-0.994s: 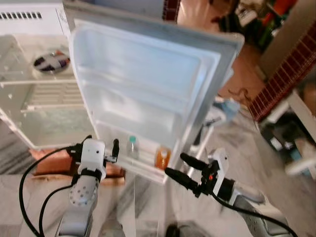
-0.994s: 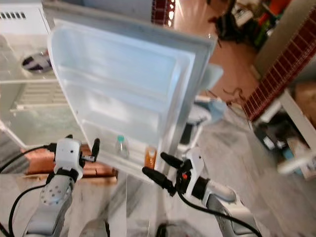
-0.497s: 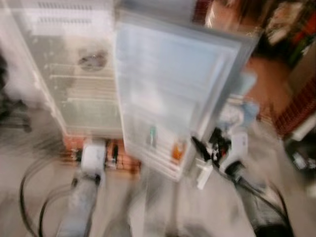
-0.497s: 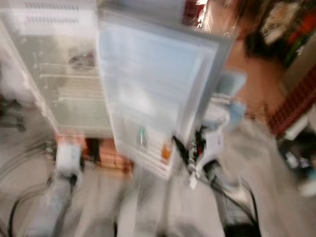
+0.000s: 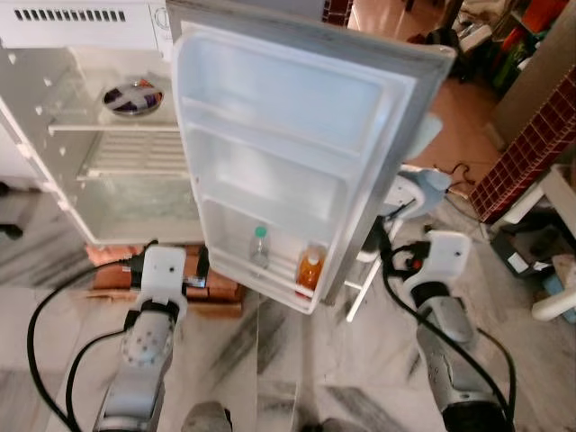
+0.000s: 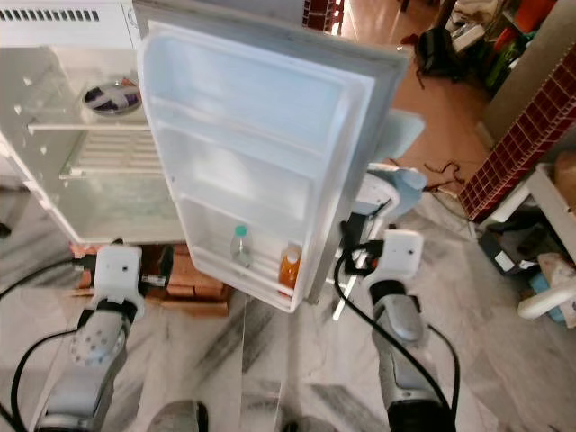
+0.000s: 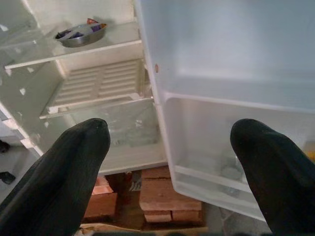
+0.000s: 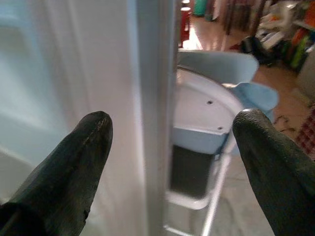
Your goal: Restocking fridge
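The fridge door [image 5: 297, 135] stands wide open. Its bottom door shelf holds a clear water bottle [image 5: 259, 246] and an orange juice bottle [image 5: 309, 270]; the upper door shelves hold nothing. Inside the fridge, a metal bowl [image 5: 132, 96] sits on the top glass shelf. My left gripper [image 7: 172, 128] is open and low, facing the gap between the fridge body and the door. My right gripper [image 8: 174, 120] is open at the door's outer edge [image 8: 155, 98], one finger on each side of it, holding nothing.
The fridge rests on bricks [image 5: 117, 277]. A white and blue chair [image 5: 418, 184] stands just behind the door by my right arm. A brick wall [image 5: 531, 144] and clutter [image 5: 540, 261] line the right side. The floor is grey marble.
The camera swung and blurred, so the whole view shifted. My right gripper has risen from below the door to its outer edge. The left arm stays low.
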`<state>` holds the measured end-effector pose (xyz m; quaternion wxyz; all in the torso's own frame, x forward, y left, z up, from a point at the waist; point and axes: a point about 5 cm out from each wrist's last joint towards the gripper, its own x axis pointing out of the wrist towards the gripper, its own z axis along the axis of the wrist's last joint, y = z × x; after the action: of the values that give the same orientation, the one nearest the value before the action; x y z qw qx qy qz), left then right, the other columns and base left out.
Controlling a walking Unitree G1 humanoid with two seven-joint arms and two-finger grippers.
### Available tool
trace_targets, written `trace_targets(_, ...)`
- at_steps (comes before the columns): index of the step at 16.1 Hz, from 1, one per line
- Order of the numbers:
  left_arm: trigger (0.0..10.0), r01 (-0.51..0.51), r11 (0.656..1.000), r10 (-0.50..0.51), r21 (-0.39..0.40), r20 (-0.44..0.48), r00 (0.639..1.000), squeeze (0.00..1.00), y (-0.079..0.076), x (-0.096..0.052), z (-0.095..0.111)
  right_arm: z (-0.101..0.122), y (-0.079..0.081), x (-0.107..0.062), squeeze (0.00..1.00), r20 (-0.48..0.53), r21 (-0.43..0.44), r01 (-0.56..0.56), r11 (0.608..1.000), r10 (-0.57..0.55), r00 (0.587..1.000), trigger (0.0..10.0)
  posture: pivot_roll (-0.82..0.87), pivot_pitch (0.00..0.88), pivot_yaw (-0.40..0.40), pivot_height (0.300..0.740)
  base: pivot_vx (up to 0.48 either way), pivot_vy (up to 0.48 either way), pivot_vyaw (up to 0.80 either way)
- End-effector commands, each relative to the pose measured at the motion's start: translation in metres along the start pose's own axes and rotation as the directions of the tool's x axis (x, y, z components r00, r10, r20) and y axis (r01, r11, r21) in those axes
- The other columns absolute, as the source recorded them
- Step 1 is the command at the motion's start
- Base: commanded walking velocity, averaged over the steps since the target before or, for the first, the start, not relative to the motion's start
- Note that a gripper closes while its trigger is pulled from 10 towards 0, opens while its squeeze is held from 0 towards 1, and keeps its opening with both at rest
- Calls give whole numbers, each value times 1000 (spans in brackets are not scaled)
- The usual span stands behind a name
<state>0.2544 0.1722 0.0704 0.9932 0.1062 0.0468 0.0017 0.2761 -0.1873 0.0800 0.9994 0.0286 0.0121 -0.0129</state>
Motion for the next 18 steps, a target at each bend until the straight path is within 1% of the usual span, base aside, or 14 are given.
trace_targets(1, 10000, -6, 1000, 6, 3, -15, 1000, 0, 1, -2, -5, 7, -2, 3, 0, 35, -22, 19, 1000, -19, 999, 10000, 104, 53, -44, 740, 0, 0, 788)
trace_targets(2, 10000, -1, 1000, 1, -2, -10, 1000, 0, 1, -2, -5, 8, -3, 4, 0, 44, -22, 28, 999, -27, 999, 10000, 104, 53, -44, 740, 0, -270, 781)
trace_targets(4, 10000, 2, 1000, -2, -2, -11, 1000, 0, -2, -1, -5, 12, -7, 5, 0, 66, -1, 45, 999, -44, 997, 10000, 100, 55, -45, 740, 0, -279, 0)
trace_targets(7, 10000, 9, 1000, -9, -11, -13, 1000, 0, -6, -2, -5, 13, -8, 5, 0, 80, -4, 49, 999, -49, 996, 10000, 99, 58, -45, 740, 0, -281, 0)
trace_targets(8, 10000, 11, 1000, -11, -10, -14, 1000, 0, -6, -2, -6, 13, -7, 5, 0, 88, 16, 35, 999, -36, 996, 10000, 99, 58, -45, 740, 0, -281, 0)
trace_targets(9, 10000, 12, 1000, -12, -9, -15, 1000, 0, -6, -2, -6, 12, -4, 3, 0, 87, 21, 5, 1000, -7, 996, 10000, 99, 58, -45, 740, 0, -285, 0)
trace_targets(10, 10000, 12, 1000, -12, -8, -15, 1000, 0, -6, -2, -6, 12, -4, 3, 0, 86, 20, -1, 1000, -1, 996, 10000, 99, 58, -45, 740, 0, -285, 0)
trace_targets(11, 10000, 12, 1000, -12, -10, -17, 1000, 0, -6, -2, -6, 7, -1, 0, 0, 72, 29, -55, 998, 53, 996, 10000, 99, 58, -45, 740, 0, -304, 0)
trace_targets(13, 10000, 9, 1000, -9, -9, -22, 1000, 0, -5, -3, -7, 0, -4, -2, 0, 40, 38, -82, 996, 80, 996, 10000, 106, 63, -46, 740, 0, -276, 0)
trace_targets(15, 10000, 9, 1000, -9, 0, -15, 1000, 0, -4, -1, -6, 0, -8, 1, 0, 34, 36, -51, 998, 49, 998, 10000, 113, 75, -45, 740, 0, 0, 0)
trace_targets(18, 10000, 7, 1000, -7, -12, 8, 1000, 0, -1, 3, 0, 8, -2, 3, 0, 74, 3, -73, 997, 72, 995, 10000, 121, 87, -43, 740, 0, 0, 706)
